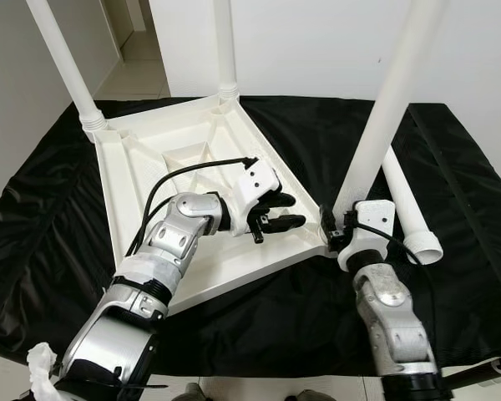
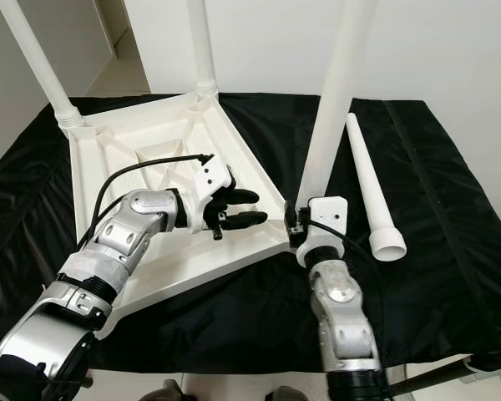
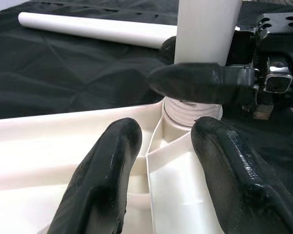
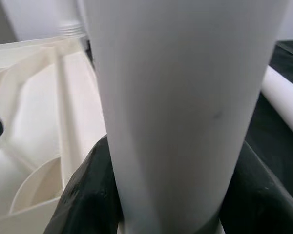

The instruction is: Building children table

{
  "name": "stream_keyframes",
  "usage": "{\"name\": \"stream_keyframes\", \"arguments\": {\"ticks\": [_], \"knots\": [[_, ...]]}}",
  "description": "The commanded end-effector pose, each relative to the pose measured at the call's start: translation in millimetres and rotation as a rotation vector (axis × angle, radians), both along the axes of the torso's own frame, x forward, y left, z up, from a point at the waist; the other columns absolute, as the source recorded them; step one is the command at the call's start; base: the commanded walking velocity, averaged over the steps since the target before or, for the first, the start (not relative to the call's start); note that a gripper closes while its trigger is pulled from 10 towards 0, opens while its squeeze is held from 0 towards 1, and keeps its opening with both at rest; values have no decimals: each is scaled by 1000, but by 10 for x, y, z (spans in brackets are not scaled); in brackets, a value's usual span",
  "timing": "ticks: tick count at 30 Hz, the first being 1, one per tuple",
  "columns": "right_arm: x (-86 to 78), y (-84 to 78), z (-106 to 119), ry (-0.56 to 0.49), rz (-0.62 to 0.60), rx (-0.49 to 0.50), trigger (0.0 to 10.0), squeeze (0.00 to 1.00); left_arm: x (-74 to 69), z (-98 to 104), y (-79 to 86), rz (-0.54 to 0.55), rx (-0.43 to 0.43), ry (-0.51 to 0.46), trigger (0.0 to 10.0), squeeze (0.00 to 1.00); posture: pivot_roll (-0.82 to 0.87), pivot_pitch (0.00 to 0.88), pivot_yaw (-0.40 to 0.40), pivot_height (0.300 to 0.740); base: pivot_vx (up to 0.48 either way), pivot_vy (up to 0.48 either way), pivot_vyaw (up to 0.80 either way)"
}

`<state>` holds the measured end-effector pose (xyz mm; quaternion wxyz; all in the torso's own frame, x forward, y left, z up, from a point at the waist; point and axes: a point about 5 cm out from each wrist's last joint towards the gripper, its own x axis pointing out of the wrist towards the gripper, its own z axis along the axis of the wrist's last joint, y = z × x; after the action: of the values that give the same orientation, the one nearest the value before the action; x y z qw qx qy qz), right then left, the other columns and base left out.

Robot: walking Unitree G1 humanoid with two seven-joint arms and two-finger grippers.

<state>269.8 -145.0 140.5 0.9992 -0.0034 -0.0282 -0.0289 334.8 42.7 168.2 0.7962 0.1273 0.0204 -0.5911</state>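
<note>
Our right gripper (image 1: pixel 334 227) clenches the third leg (image 1: pixel 382 117) at the tabletop's (image 1: pixel 150 180) near-right corner; our left gripper (image 1: pixel 271 215) hovers released. One loose leg (image 1: pixel 405 205) remains to fit.

No text, label or number seems readable anywhere, though the wrist views are blurred.

Your left arm reaches forward and inward, elbow bent, its left gripper (image 1: pixel 271 213) pointing right with the two black fingers (image 3: pixel 105 180) spread apart and empty. Your right arm stretches straight ahead, the right gripper (image 1: pixel 332 225) clamped tight, fingers (image 4: pixel 85 195) curled inward.
</note>
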Motion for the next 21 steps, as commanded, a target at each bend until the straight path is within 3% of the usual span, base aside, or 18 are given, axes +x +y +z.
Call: {"name": "stream_keyframes", "arguments": {"ticks": [1, 9, 20, 21], "knots": [[-22, -28, -22, 25, -147, 40, 10000, 0, 81, 0, 67, 156, -25, -17, 10000, 0, -95, 0, 38, 740, 0, 0, 0], [-12, 92, -34, 27, -159, 56, 10000, 0, 90, -22, 79, 200, -86, -6, 10000, 0, -84, 0, 41, 740, 0, 0, 0], [-11, -16, -39, 41, -205, 33, 10000, 0, 92, 16, 64, 195, -107, -56, 10000, 0, -82, 0, 47, 740, 0, 0, 0], [-24, -14, -39, 38, -201, 43, 10000, 1000, 87, 22, 72, 194, -114, -65, 10000, 0, -83, 0, 48, 740, 0, 0, 0]]}}
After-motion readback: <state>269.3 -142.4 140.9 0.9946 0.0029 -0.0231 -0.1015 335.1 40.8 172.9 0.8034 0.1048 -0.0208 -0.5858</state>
